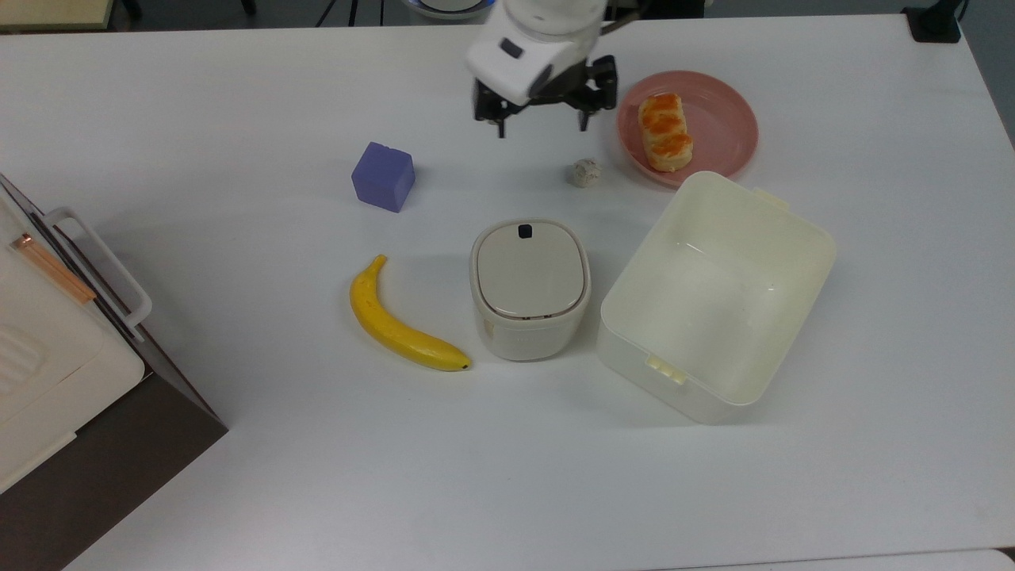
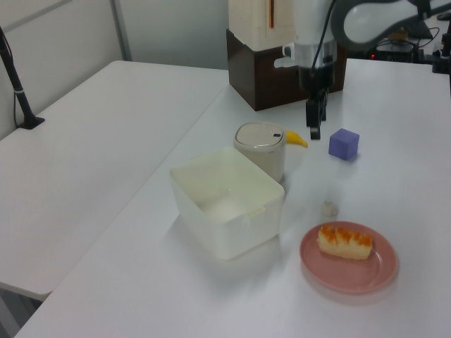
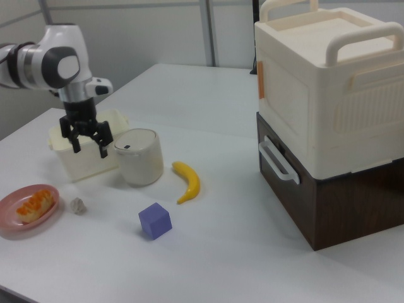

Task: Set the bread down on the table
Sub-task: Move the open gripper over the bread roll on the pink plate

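Bread (image 1: 665, 132): I see it lying on the pink plate (image 1: 721, 111), top view's far right.
Gripper (image 1: 541, 127): jaws spread, empty, hovering just left of the plate.

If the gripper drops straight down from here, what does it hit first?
Probably bare table close to the small whitish lump, between the purple cube and the pink plate. The open gripper might clip the lump; its height is hard to judge.
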Robot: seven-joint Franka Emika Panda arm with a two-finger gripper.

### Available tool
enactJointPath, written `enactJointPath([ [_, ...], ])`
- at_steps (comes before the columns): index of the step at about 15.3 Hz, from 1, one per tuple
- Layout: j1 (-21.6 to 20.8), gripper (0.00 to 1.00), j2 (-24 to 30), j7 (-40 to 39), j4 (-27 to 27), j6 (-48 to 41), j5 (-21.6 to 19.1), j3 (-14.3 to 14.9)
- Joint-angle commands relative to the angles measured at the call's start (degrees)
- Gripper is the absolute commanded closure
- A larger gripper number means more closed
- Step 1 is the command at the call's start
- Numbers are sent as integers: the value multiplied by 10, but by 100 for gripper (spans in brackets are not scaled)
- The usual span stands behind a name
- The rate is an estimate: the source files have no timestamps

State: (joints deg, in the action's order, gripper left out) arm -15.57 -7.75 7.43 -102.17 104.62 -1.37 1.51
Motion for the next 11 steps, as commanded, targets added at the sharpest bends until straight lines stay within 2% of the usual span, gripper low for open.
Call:
enactJointPath([
  [1, -6, 0, 22, 29, -42, 26, -7, -45],
  [3, -18, 0, 20, 64, -49, 30, -7, -69],
  [5, -39, 0, 15, 84, -56, 30, -7, -77],
  [7, -53, 0, 12, 105, -76, 62, -6, -88],
  [9, -58, 0, 1, 135, -102, 106, 1, -112],
  [11, -73, 0, -9, 140, -116, 124, 1, -114],
])
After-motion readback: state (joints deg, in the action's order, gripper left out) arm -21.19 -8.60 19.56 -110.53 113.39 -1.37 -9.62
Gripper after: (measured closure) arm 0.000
